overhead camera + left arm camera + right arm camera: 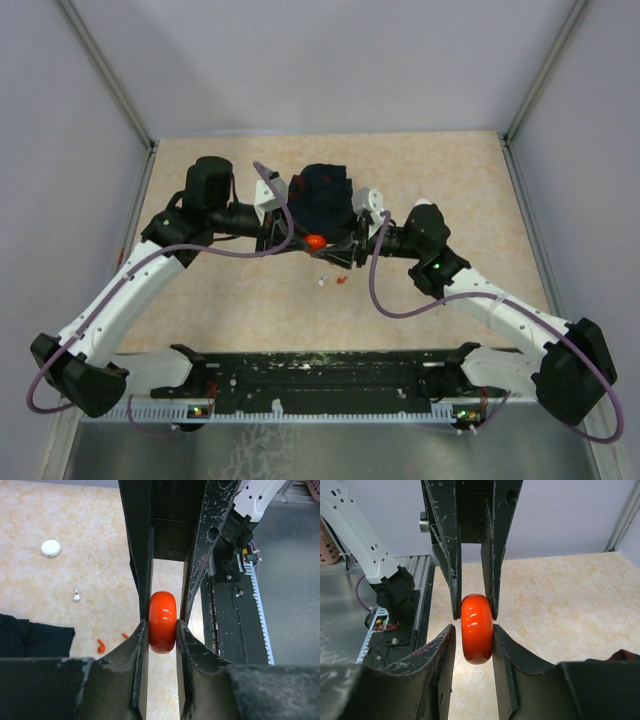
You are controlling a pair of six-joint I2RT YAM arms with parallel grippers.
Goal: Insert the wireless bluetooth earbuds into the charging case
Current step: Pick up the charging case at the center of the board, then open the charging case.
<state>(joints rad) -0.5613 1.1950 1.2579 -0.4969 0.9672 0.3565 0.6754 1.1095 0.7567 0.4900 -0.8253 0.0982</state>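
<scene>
left pincer [161, 630]: narrow, clamped on the red charging case [163, 617]; both pads press the disc's flat faces at lower centre of the left wrist view.
right pincer [473, 630]: narrow, straddles the same case from the opposite side; the pad at centre-right touches it, and a sliver of light shows beside the pad at centre-left of the right wrist view; cannot tell whether it grips firmly.
red charging case: round, glossy, orange-red, seen edge-on between the four fingers, with the worktop behind it; sits at the centre of the top view, just below the dark cloth.
white earbud [76, 595]: lies on the worktop, left of centre in the left wrist view; appears in the top view a little below the case.
red earbud [101, 645]: lies on the worktop at lower left of the left wrist view, near the cloth's edge and apart from the white earbud.
small red piece [125, 635]: just right of the red earbud, too small to identify.
white round case [51, 548]: rests on the worktop at upper left of the left wrist view, well apart from the pincers.
dark cloth [325, 195]: crumpled, upper centre of the top view; shows red trim at the right edge of the right wrist view.
worktop [200, 310]: beige, marbled.
</scene>
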